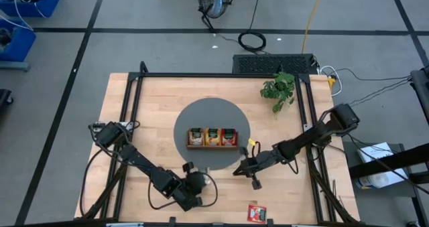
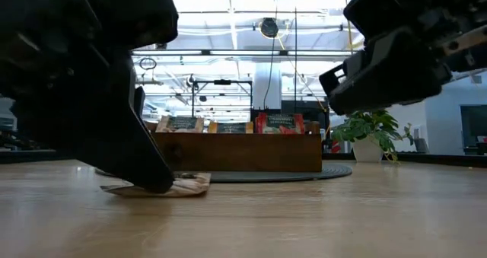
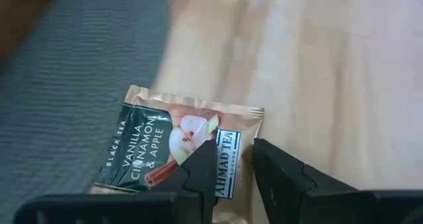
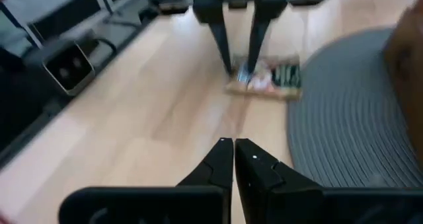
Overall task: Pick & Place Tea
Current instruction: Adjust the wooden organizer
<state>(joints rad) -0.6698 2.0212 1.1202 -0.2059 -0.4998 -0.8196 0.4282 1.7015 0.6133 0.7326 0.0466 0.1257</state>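
Beige tea packet (image 3: 178,151), dark green panel reading "Vanilla Cinnamon & Apple", lies flat on the wood just beside the edge of the grey round mat (image 1: 194,116). Left gripper (image 3: 234,164) stands over it, fingers partly open and straddling the packet's end; a firm grip cannot be confirmed. Right gripper (image 4: 233,151), fingers closed and empty, hovers near the mat. The packet's near end is hidden behind the left fingers.

Open bare table (image 1: 154,113) left of the round mat (image 1: 201,113). Blocked at right rear by a potted plant (image 1: 279,90); tray (image 1: 212,138) mid-mat.
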